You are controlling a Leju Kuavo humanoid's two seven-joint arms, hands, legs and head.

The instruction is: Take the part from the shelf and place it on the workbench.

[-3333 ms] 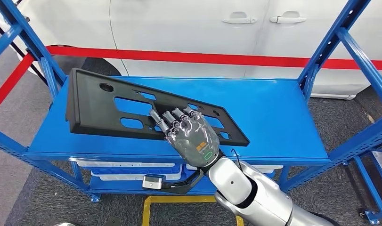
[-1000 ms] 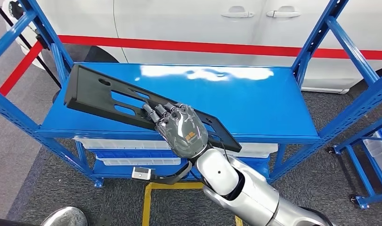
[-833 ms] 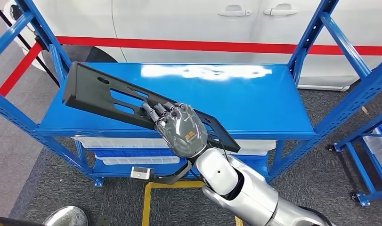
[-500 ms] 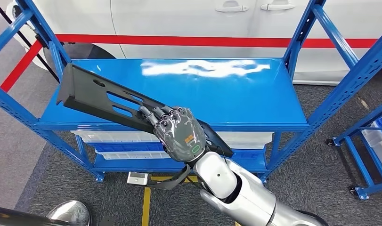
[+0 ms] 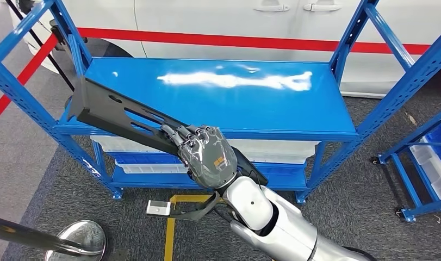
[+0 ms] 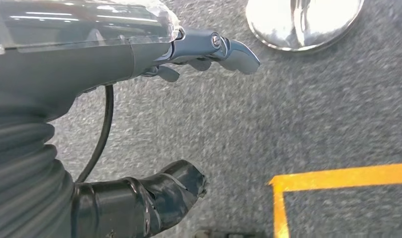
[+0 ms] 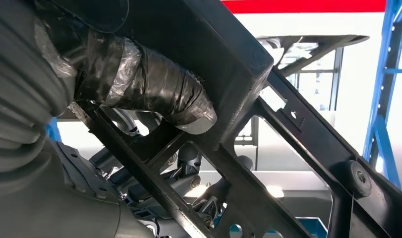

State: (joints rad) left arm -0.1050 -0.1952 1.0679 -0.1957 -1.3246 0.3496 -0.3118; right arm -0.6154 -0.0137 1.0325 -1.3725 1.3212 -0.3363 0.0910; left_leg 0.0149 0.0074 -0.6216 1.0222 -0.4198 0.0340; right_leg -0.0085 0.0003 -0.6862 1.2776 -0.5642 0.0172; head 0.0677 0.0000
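Note:
The part (image 5: 123, 117) is a long black plastic panel with several cut-outs. My right hand (image 5: 206, 154) grips it near the middle and holds it tilted, its far end raised over the left front corner of the blue shelf (image 5: 294, 109). In the right wrist view the thumb (image 7: 154, 89) presses one face of the panel (image 7: 308, 144) while the fingers (image 7: 189, 163) wrap the other side. My left hand (image 6: 189, 114) hangs over the grey carpet, fingers apart, holding nothing.
The blue rack's uprights (image 5: 389, 95) stand left and right of the shelf. A white car (image 5: 218, 16) with a red barrier belt in front of it is behind. White bins (image 5: 272, 149) sit under the shelf. A chrome stanchion base (image 5: 79, 239) and yellow floor tape (image 5: 169, 239) lie near my feet.
The panel has been lifted off the shelf and drawn back toward me, its far end rising. The whole view has shifted back from the rack, showing more floor.

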